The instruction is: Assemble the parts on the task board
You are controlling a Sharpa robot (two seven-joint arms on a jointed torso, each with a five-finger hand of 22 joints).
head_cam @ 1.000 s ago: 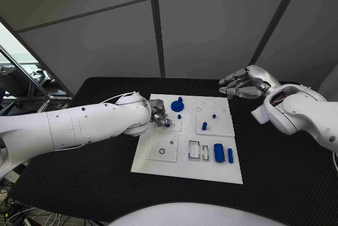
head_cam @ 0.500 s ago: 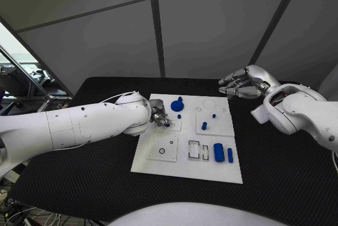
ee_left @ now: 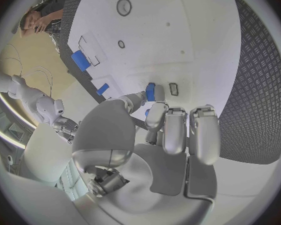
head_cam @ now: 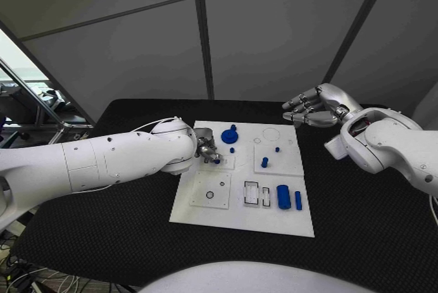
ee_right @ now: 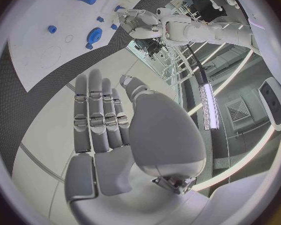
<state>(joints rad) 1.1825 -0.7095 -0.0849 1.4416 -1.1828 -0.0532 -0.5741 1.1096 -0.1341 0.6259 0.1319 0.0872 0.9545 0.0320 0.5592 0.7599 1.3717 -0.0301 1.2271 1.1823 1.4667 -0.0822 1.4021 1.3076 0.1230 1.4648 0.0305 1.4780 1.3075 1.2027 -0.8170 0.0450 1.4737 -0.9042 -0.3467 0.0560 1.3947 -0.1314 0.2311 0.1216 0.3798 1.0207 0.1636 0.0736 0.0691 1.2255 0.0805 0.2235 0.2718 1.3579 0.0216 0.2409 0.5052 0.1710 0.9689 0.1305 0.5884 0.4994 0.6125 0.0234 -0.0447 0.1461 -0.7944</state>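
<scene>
Task board [head_cam: 239, 207], a white plate, lies mid-table on the black mat from my remote seat. Largest in the head view is the left arm, reaching in from the left with its left hand [head_cam: 206, 147] low over the board's far-left part. The right hand [head_cam: 310, 109] hangs off the board's far right corner, fingers extended and a little apart, holding nothing. On the board, going down in size, I see a blue gear [head_cam: 230, 137] at the far edge, a blue cylinder [head_cam: 284, 197] at the near right with a slim blue bar [head_cam: 299, 200] just beside it, and a short blue peg [head_cam: 264, 162] standing mid-board.

I judge the step in hand to be seating a small part into a socket at the far left. The next move calls for a straight, gentle push down, then letting go.

The left wrist view gives what the head view hides: a small blue piece [ee_left: 150, 92] pinched at the fingertips [ee_left: 154, 116], just beside a dark-rimmed slot [ee_left: 173, 89].
</scene>
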